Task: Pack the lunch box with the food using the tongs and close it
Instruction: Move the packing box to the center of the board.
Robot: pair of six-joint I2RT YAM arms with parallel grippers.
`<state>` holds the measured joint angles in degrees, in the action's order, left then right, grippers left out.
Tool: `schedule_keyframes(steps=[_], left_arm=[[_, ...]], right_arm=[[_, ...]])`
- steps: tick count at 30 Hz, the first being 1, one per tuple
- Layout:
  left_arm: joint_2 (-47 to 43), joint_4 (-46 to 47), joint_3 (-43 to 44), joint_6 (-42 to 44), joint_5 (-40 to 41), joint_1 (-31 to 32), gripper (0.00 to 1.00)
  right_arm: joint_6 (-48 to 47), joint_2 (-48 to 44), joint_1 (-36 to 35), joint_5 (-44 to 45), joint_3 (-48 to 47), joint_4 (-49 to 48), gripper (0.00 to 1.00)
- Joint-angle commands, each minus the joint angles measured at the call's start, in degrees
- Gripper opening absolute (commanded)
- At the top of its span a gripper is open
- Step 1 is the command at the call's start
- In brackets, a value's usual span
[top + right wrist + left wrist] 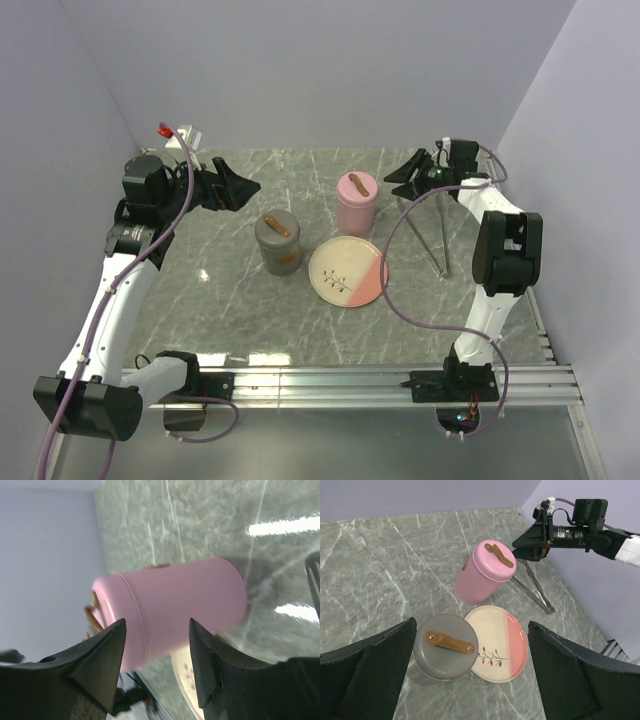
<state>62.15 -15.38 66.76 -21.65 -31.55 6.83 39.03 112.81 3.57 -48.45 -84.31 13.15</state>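
The right claw (157, 630) is held partly apart and nothing is seen between its fingers; it is held above the far right of the worktop (385, 565) and pointed at the pink tin (480, 582). Just below it the tongs (549, 608) are laid flat on the worktop. Their joined end is turned toward the arms' bases and the two thin ends are tucked under the claw. Whether they are touched by it cannot be told. The left claw (232, 188) is spread wide with nothing in it and is held at the far left, well apart from everything. In the middle the pink tin is stood upright with its lid on, the grey tin (442, 652) is stood near it with its lid on too, and the plate (505, 635) is set just beside the grey tin. No food can be seen — none on the plate, none on the worktop. So it cannot be told whether the food is packed inside the shut tins. If it is, the job is judged nearly done; if not, everything is left — tongs picked up, lids taken off, food packed, lids put back.
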Motion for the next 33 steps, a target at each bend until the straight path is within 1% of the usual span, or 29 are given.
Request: schedule_keyframes(steps=[1,5,9,14,17,19,23,25,33], left_arm=[[-0.1,0.8,0.1,1.5,0.9,-0.3,0.99],[0.0,1.3,-0.5,1.3,0.7,-0.4,0.99],[0.2,1.1,-0.3,1.3,0.7,-0.5,0.99],[0.0,1.0,-0.3,1.7,0.8,-0.5,0.99],[0.1,1.1,-0.6,1.6,0.6,-0.8,0.99],[0.3,1.0,-0.6,1.6,0.4,-0.8,0.99],[0.1,0.7,-0.3,1.8,0.6,-0.9,0.99],[0.1,0.5,-0.2,1.9,0.6,-0.9,0.99],[-0.4,1.0,-1.3,1.9,0.4,-1.8,0.99]], right_arm=[[11.6,-0.2,-0.6,2.0,2.0,-13.1,0.60],[15.3,2.4,-2.1,0.4,2.0,-16.0,0.59],[19.4,4.3,-3.2,-0.1,4.0,-21.4,0.58],[18.8,5.8,-3.3,3.2,2.8,-22.0,0.57],[21.0,6.6,-3.7,2.5,2.7,-25.0,0.57],[20.8,6.6,-6.4,2.7,2.4,-25.0,0.57],[25.4,6.5,-9.6,2.0,5.0,-28.7,0.57],[25.5,6.6,-11.6,2.1,5.4,-28.7,0.57],[27.6,7.7,-16.2,1.8,6.3,-30.5,0.58]])
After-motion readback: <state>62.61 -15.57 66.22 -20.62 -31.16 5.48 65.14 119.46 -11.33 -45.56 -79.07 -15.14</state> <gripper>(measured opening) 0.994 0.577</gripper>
